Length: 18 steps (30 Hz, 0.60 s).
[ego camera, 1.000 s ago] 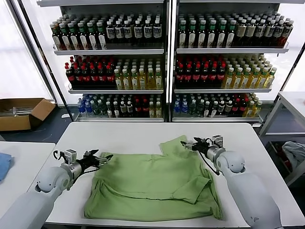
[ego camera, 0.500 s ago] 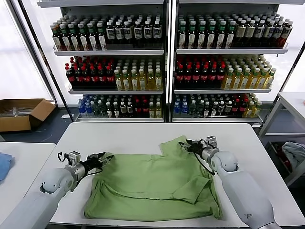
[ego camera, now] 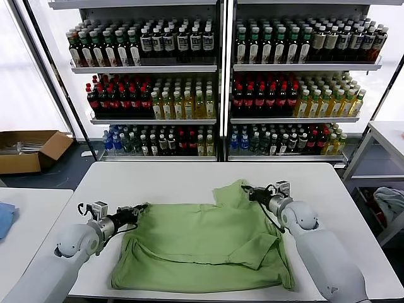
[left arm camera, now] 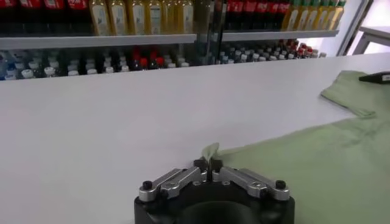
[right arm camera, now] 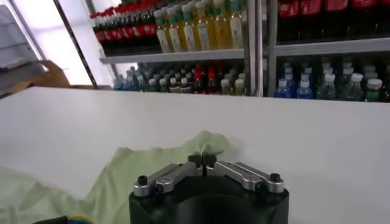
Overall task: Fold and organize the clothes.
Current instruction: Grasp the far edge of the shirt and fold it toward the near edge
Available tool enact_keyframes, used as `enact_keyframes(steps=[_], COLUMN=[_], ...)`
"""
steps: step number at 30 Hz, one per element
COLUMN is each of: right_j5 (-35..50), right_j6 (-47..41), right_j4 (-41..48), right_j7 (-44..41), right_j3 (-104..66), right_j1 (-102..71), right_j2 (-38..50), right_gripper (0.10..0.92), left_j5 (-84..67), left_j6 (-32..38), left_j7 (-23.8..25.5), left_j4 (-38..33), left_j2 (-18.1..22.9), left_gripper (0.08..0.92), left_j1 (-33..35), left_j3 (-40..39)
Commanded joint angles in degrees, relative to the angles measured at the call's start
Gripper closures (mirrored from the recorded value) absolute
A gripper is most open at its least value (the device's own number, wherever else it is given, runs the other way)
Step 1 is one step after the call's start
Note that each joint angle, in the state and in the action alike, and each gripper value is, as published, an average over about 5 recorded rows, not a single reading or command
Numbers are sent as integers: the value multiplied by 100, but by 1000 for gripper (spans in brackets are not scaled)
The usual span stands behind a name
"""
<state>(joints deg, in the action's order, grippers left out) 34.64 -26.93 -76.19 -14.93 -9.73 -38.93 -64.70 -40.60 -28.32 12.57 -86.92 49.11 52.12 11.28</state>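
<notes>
both grippers pinch the shirt, its fabric plain green

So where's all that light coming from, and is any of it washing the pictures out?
Head view: bright windows either side of the bottle shelves blow out to white. Left wrist view: the table looks evenly lit, and the shirt stays clearly visible. Right wrist view: a glaring window beside the shelves.
</notes>
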Motion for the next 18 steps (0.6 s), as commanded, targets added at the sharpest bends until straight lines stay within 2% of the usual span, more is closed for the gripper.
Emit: enact_keyframes(steps=[1,11,18], right_j5=[744,920,826], right_j6=[115,167,423], right_j4=[-1688,-3787,-4670], right_j7=[135,162,15], right_j3=[-711,-1967,-2726], right_j1=[-912,-3175,-4759], right_j2=[312,621,402], right_gripper=[919,919,919], left_j5=[-140,-92,91], left_j6=[84,126,122], left_j7=[-161,-391,-423], left_j4=[-921,-2434,-3179], left_j2=[-48,-66,132], left_gripper=[903,908,908], left_j1=[444,1923,3140], left_j3=[671,1740,2455])
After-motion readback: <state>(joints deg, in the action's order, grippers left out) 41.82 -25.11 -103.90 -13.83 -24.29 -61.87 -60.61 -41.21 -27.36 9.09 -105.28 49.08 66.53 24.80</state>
